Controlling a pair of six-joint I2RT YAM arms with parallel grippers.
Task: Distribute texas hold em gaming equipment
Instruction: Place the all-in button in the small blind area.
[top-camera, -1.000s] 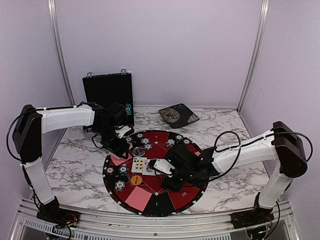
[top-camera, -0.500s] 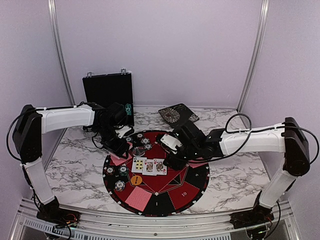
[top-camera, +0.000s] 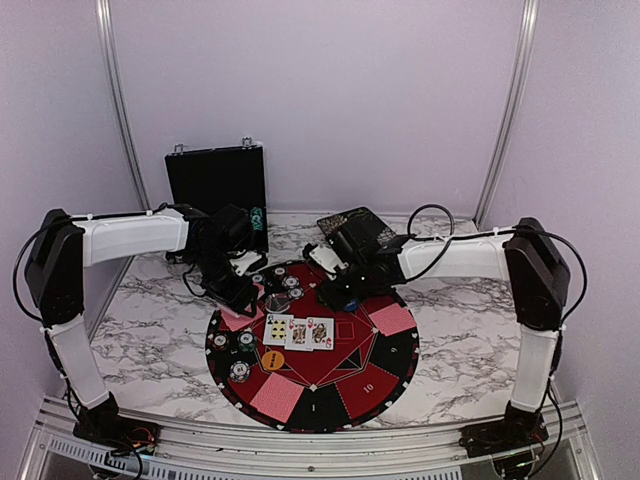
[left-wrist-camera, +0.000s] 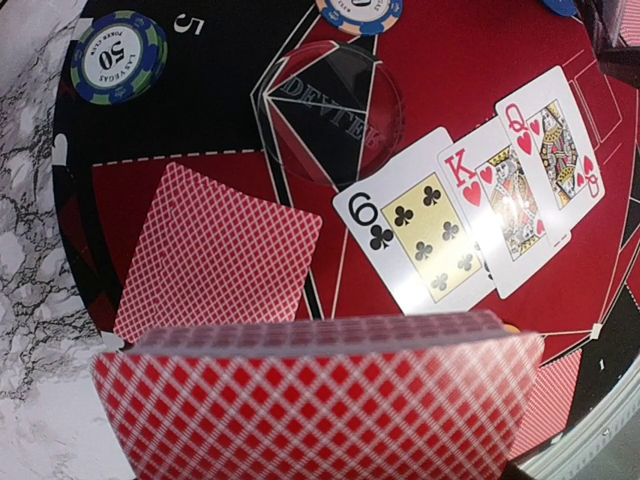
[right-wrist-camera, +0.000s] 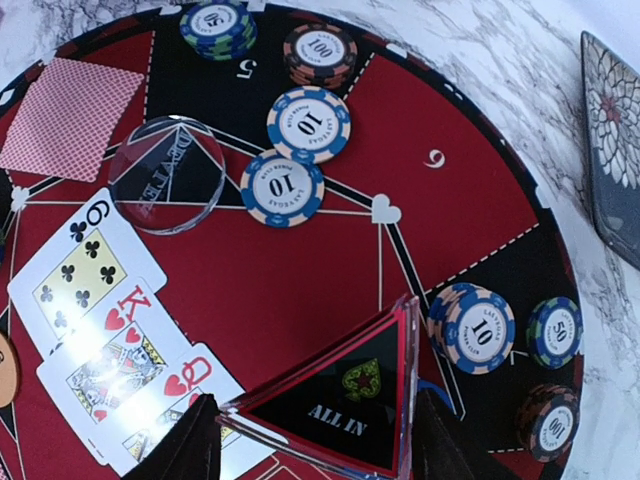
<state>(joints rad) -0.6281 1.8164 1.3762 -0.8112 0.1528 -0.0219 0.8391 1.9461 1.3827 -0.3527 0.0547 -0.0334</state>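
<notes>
Left gripper (top-camera: 236, 292): clamped on card deck (left-wrist-camera: 320, 400), ten o'clock on mat (top-camera: 352, 372).
Right gripper (right-wrist-camera: 312, 425): pinching ALL IN triangle (right-wrist-camera: 340, 395), apparently above one o'clock.

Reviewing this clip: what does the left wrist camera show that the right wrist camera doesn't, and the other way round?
Only left wrist: the deck of red-backed cards, close up across the bottom.
Only right wrist: the ALL IN triangle clamped in the right gripper, three chip stacks right of it, and a patterned tray at the edge.
Both: the mat, the clear disc, one face-down card, and the face-up six, king and queen.
</notes>
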